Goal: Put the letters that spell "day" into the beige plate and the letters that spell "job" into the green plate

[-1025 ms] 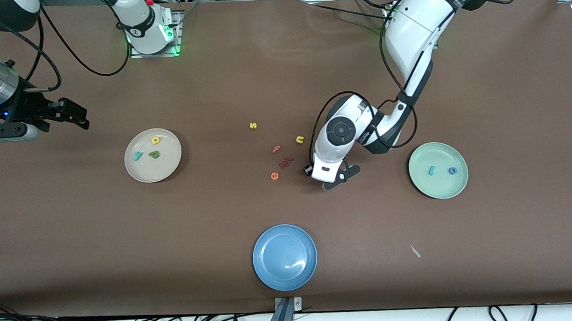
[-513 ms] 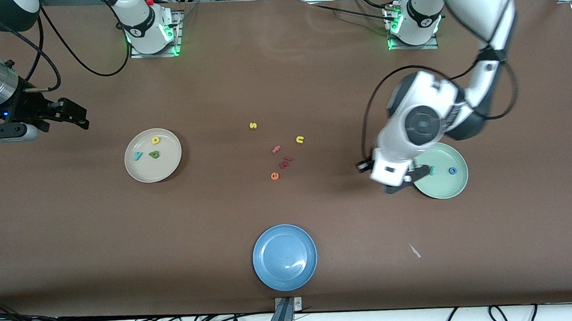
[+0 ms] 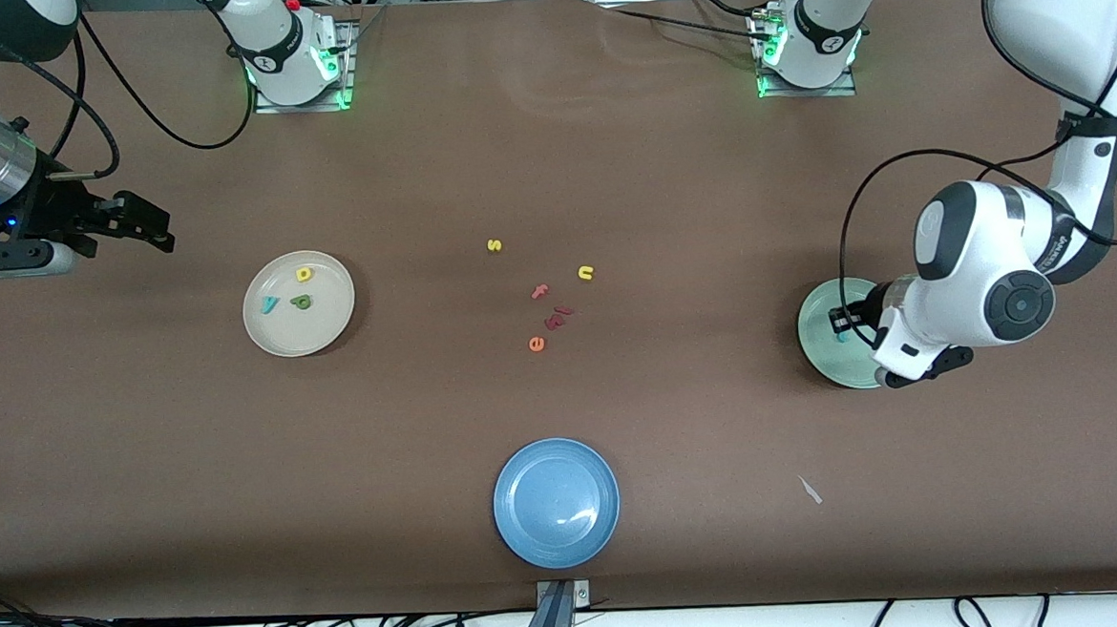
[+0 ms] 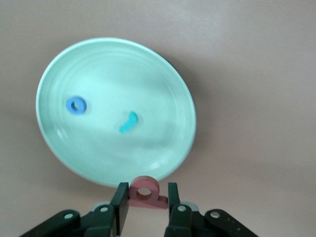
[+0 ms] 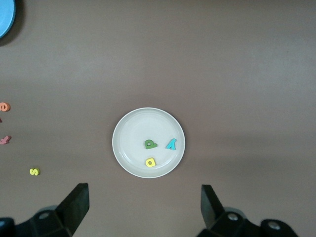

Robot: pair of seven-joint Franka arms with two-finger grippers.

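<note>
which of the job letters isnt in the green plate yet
The pinkish-red "b": it is pinched in the left gripper over the green plate, while the teal "j" and blue "o" lie inside.

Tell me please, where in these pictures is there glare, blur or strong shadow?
Front view: a white glare streak on the blue plate; soft shadow beside the beige plate. Left wrist view: the green plate looks slightly soft, the pink "b" in the left gripper sharper. Right wrist view: evenly lit.
</note>
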